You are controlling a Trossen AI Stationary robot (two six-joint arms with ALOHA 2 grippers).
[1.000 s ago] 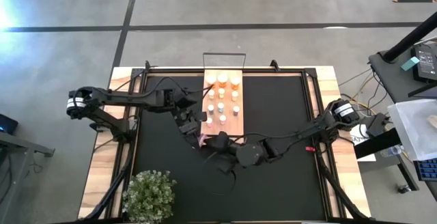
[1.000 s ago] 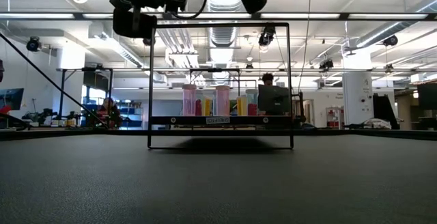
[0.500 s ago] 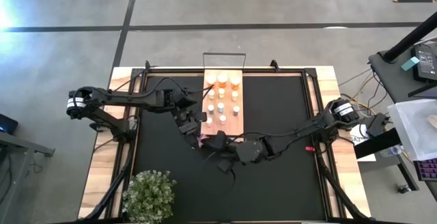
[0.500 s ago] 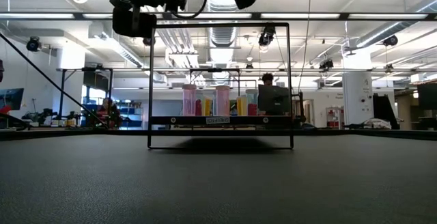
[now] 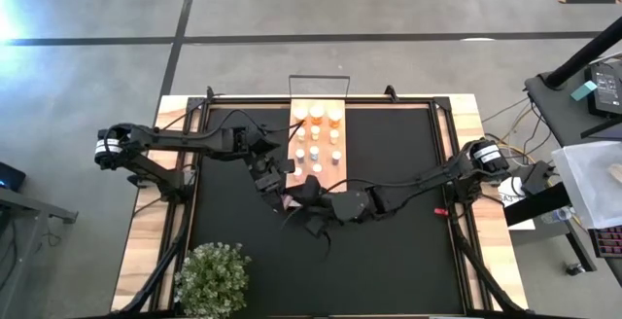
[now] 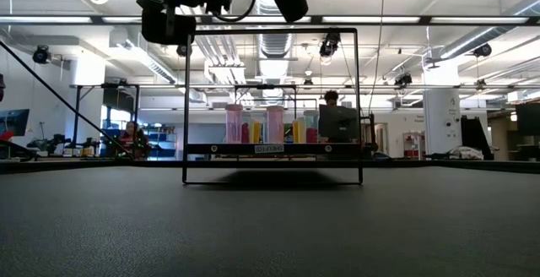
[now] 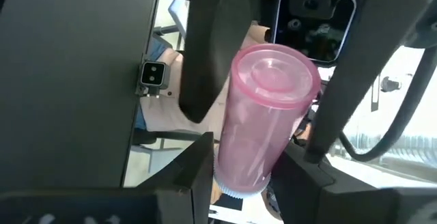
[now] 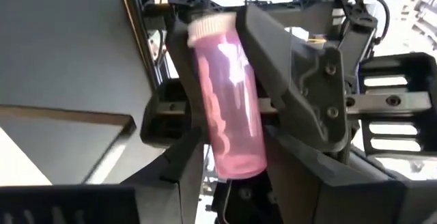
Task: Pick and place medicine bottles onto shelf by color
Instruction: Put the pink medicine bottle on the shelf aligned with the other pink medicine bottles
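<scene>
A slim pink bottle (image 7: 263, 115) with a white cap (image 8: 212, 24) hangs in the air between my two grippers, near the front end of the shelf. My left gripper (image 5: 279, 189) is shut on its cap end. My right gripper (image 5: 307, 195) comes from the table's right and is shut on its base end. The shelf (image 5: 317, 154) is a light-wood board with a black wire frame (image 6: 272, 30). On it stand several white-capped bottles, amber, pink and pale (image 6: 261, 127). My left gripper pinches the pink bottle between its two fingers (image 7: 198, 166) on the wall just above the cap (image 7: 239, 173). The bottle points away along the fingers, base outward, lifted clear of the table. My right gripper has its two fingers (image 8: 186, 162) on opposite sides of the bottle's base end (image 8: 239, 159). It comes level from the table's right, facing my left gripper. The bottle runs away from it with the cap at the far end.
A potted plant (image 5: 212, 278) stands at the table's near left corner. A small red bit (image 5: 439, 211) lies on the black mat toward the right edge. The low view shows people and desks in the room behind the shelf.
My right gripper has moved a little toward the table's left and far side, closing in on my left gripper and the pink bottle that it holds up. My left gripper and the bottle have stayed in place.
</scene>
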